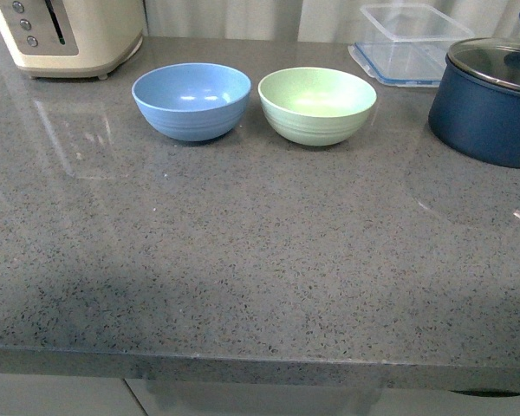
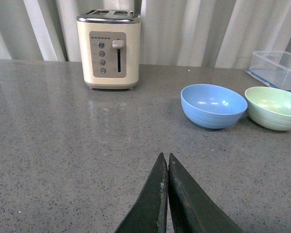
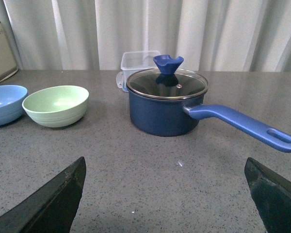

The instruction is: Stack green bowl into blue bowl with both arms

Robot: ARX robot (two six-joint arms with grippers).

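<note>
The green bowl (image 1: pixel 316 104) sits far on the surface (image 1: pixel 260 260), just right of the blue bowl (image 1: pixel 191 100). The right claw (image 3: pixel 165 162) (spread wide) should take its near rim gently; the left claw (image 2: pixel 166 162) is clenched.

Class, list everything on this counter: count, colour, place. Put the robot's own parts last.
blue bowl: 1, light blue, back of counter, centre-left
green bowl: 1, pale green, just right of blue bowl, not touching
toaster: 1, cream, back left
pot: 1, navy, glass lid, far right
container: 1, clear, behind pot
left pincer: 1, black, shut, above counter
right pincer: 1, black, open, facing pot
</note>
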